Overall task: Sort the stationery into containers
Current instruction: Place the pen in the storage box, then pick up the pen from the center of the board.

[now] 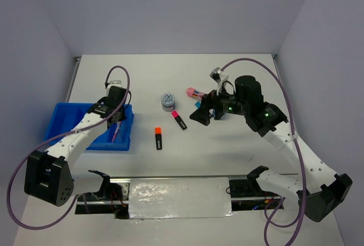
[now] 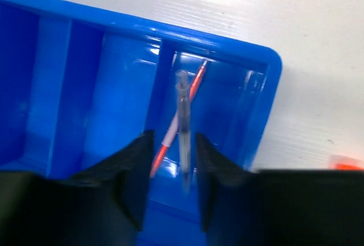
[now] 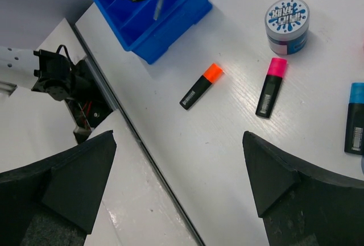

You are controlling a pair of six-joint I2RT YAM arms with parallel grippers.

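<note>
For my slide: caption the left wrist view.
Left gripper straddling grey pen over end compartment of the tray, where a pink pen lies.

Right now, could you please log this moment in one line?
left tool: open around grey pen, over blue tray | pink pen: in tray | right tool: open | loose: orange highlighter, pink highlighter, blue highlighter

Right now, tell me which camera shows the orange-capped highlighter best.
Right wrist: the orange-capped highlighter lies whole, large and sharp, with its label visible. Top external shows it whole but small. Left wrist catches only a blurred orange sliver at its right edge, probably the cap.
</note>
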